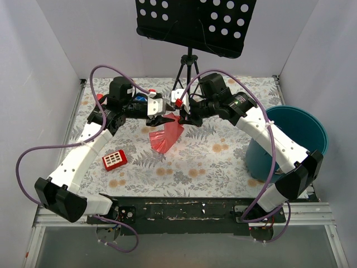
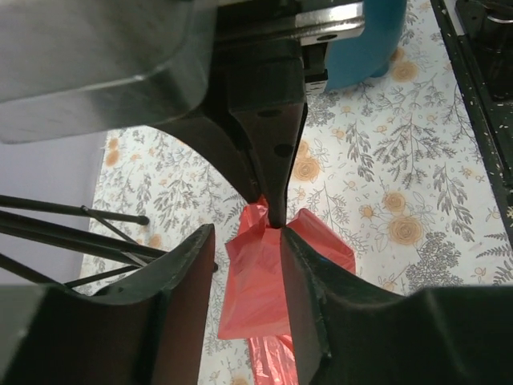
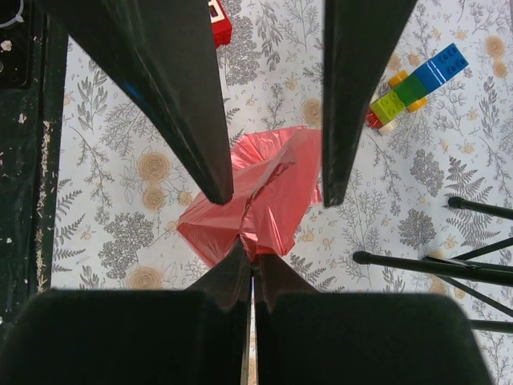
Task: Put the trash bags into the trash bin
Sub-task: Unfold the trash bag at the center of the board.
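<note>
Top: regrasp step, mid-frame. R gripper [image 1: 187,118] pinched tight on bag [image 1: 166,137]; L gripper [image 1: 163,119] jaws apart, astride it. Bin [image 1: 255,161] at right edge, nothing seen inside.
L wrist: bag between own jaws, gap bottom centre.
R wrist: same pinch, bottom centre.
Next, prob: close L, carry over to bin.

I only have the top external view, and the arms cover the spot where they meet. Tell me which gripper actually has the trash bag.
Observer: The right wrist view shows the right gripper shut on the trash bag, pinching a crumpled fold of the film.
Operator: Now report the other one.
Observer: The left gripper is open. It straddles the bag from the opposite side, with its two fingers well apart and not clamping the film.
</note>
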Motion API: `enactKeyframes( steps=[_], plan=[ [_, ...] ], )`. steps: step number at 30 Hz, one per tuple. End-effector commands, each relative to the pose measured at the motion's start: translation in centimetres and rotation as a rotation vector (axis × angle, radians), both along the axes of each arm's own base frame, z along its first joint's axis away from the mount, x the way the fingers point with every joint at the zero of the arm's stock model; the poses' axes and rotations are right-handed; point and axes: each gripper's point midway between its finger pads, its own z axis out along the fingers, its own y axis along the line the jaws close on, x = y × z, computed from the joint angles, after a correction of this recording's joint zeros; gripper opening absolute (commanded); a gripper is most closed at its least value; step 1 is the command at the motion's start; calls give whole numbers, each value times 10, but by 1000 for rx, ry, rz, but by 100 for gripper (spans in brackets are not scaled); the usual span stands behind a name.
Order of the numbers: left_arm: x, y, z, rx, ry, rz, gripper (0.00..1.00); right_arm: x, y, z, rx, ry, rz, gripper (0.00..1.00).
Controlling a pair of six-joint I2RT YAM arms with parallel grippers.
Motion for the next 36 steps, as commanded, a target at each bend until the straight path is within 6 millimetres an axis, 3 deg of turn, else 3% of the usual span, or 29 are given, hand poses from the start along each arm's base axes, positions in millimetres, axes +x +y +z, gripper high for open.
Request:
enactKeyframes(
  steps=[1,5,11,14,26,31,36],
  plan=[
    [-7,-8,5,-1,-25,-45,35,5,8,30,67,-51,-6,1],
    [-7,-10,-4,32,-50,-58,24,5,7,28,62,-49,-9,1],
    [-2,-11,1,22,-12,-22,12,2,2,24,50,-54,-11,1],
    [-2,-10,8,-4,-17,-2,16,1,1,23,49,-54,-10,1],
    [3,-7,11,-8,-20,51,13,2,2,24,48,-56,-7,1],
    [3,-5,12,-7,-23,61,1,2,2,21,45,-54,-6,1],
    [0,-5,14,-24,7,71,0,8,0,24,56,-57,-59,1]
  ],
)
